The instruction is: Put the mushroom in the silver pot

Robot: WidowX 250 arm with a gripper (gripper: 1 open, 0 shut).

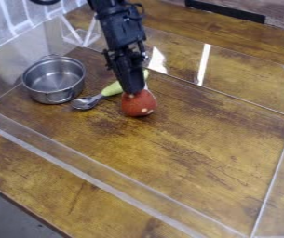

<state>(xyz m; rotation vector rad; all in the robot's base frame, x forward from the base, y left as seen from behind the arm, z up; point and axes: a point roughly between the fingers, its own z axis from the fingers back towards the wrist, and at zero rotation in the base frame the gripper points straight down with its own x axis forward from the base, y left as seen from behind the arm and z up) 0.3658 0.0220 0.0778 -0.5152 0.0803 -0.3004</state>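
My gripper (135, 91) is closed and pressing on the top of the mushroom (137, 104), coming in steeply from above, but I don't have it yet, and it's sitting on the wooden table (194, 149) for now. The silver pot (53, 79) is off to the left in this view, well apart, with a spoon (86, 102) with a yellow-green handle (113, 88) lying between. So next up is open and grasp the mushroom, then lift, then carry left over the spoon.
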